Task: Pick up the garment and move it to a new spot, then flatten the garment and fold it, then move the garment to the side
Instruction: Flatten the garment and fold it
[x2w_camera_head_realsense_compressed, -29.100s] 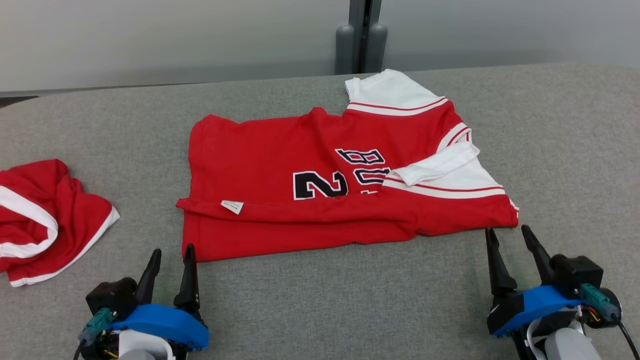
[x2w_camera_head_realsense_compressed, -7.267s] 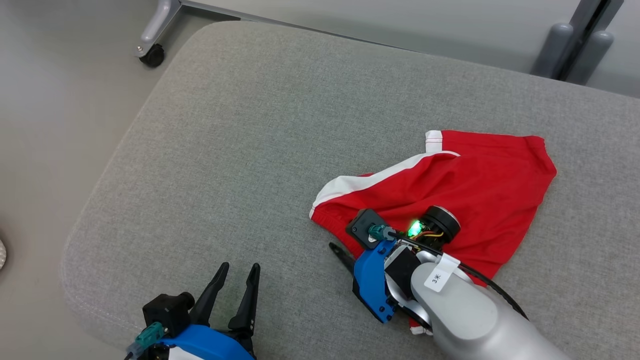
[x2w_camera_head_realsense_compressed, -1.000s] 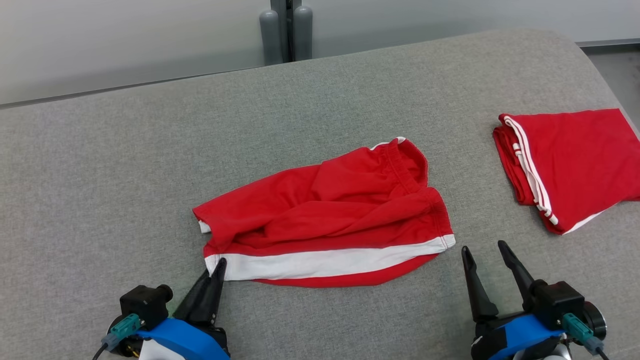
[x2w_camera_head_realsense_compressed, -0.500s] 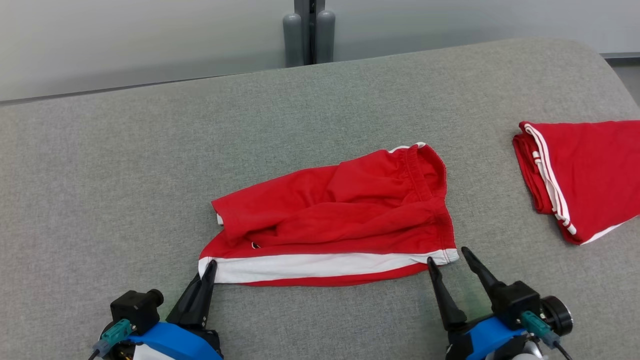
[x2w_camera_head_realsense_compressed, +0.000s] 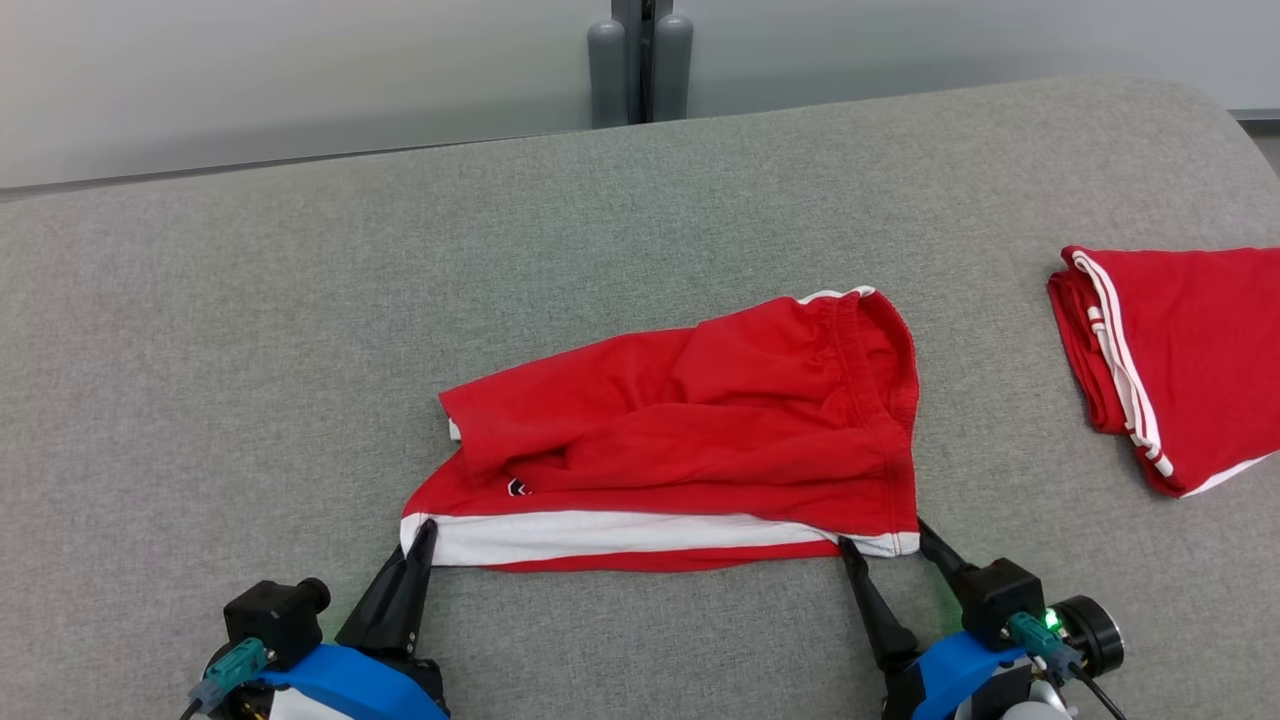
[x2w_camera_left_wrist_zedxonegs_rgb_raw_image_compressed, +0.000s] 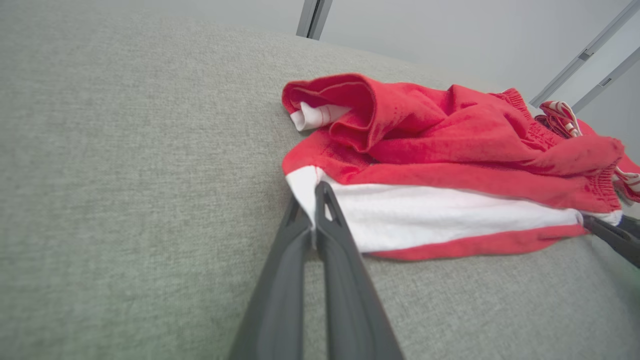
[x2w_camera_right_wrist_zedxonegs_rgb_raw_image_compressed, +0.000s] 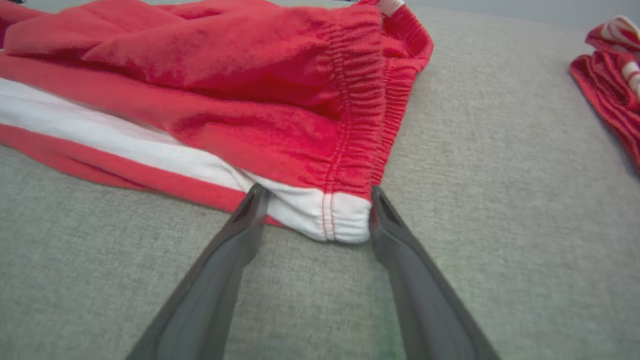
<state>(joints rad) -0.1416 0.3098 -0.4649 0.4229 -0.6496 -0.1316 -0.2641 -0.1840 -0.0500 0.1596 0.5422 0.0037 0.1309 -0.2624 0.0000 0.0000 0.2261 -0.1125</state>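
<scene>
At the near left corner of the red shorts (x2w_camera_head_realsense_compressed: 700, 430), my left gripper (x2w_camera_head_realsense_compressed: 425, 530) is clenched on the white-banded hem. The left wrist view shows cloth pinched between the fingertips. At the near right corner of the shorts, my right gripper (x2w_camera_head_realsense_compressed: 884, 537) stands released, one finger on each side of the waistband end, with the cloth between them ungripped. The shorts lie rumpled on the grey padded table (x2w_camera_head_realsense_compressed: 250, 300), their upper layer bunched behind the white band.

Step in hand, as I judge it: secure both near corners for flattening.

Procedure:
1. Close the right jaws on all layers at the waistband seam.
2. Confirm the pinch in the right wrist view.
3. Lift both corners evenly and draw them apart. Uneven tension would likely skew the cloth.

Right of the shorts, well apart, lies a folded red garment (x2w_camera_head_realsense_compressed: 1190, 350).

Markings: a small dark emblem (x2w_camera_head_realsense_compressed: 517, 487) on the shorts, too small to read. No legible writing.
</scene>
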